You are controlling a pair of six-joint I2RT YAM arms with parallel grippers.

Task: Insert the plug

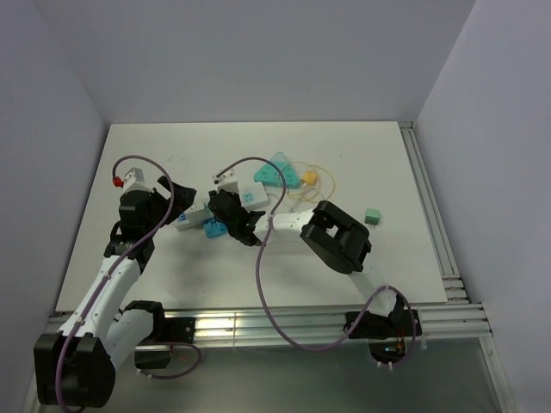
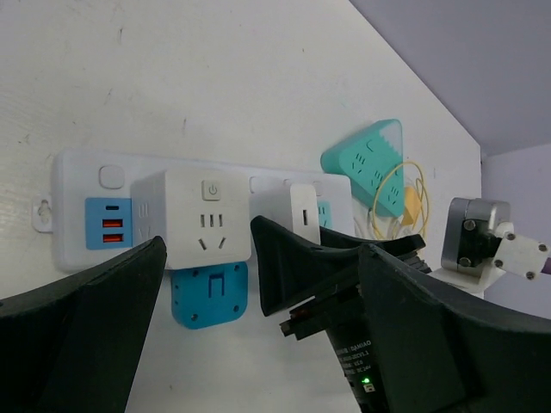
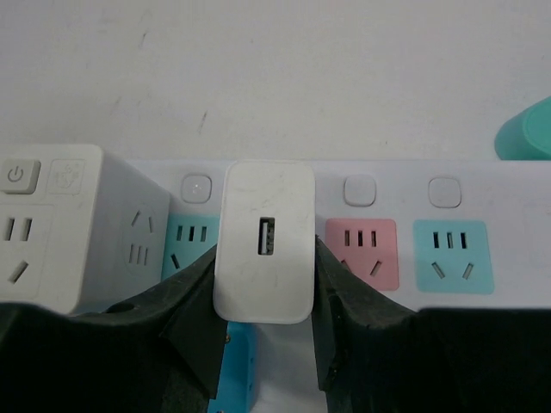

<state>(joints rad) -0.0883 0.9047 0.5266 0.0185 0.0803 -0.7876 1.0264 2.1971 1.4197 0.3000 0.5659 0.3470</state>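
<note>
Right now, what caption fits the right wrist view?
Jaws of the right gripper clamp a white USB charger at the power strip, beside a white cube adapter.

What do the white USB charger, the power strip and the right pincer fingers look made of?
USB charger: likely moulded plastic, white with a satin finish; it has rounded corners and a soft sheen.
Power strip: likely the same white plastic, with pink and teal socket inserts; the face is smooth and even.
Right pincer fingers: matte black, either plastic or rubbery; there is no glare, so it is hard to tell which.
</note>
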